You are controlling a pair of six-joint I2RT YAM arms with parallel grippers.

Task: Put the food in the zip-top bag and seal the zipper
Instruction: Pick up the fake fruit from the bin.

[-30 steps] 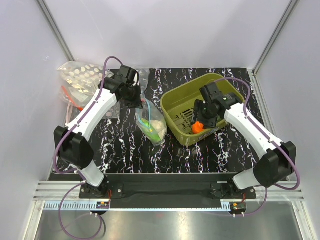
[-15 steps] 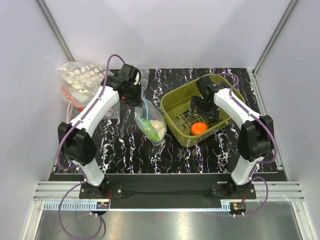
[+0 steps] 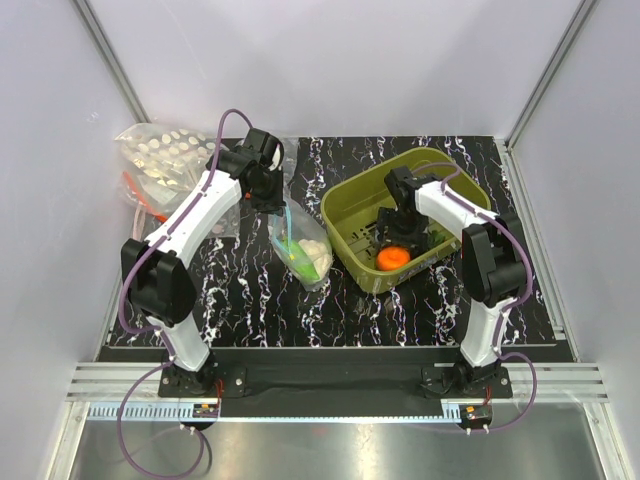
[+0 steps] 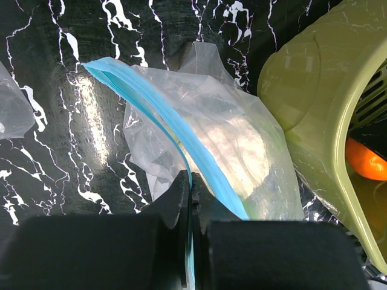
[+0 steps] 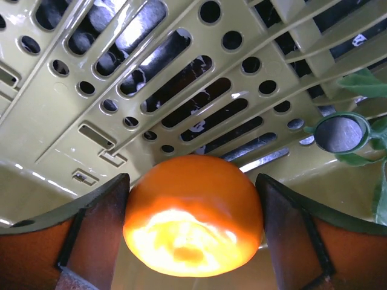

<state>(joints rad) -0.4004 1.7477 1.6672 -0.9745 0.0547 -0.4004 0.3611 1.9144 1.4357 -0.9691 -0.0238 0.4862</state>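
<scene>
The right claw [image 5: 193, 199] has come back down over the round orange piece [image 5: 193, 225], which now lies inside the olive basket [image 3: 345, 196]. Its fingers flank the piece, though a firm grip cannot be told, so the pick looks retried. Left of the basket, the left claw [image 4: 190, 188] stays pinched shut on the zipper [image 4: 151, 109] of the zip-top bag [image 4: 242, 139].

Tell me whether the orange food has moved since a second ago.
No. The orange food still lies by the green basket's near wall, as before.
</scene>
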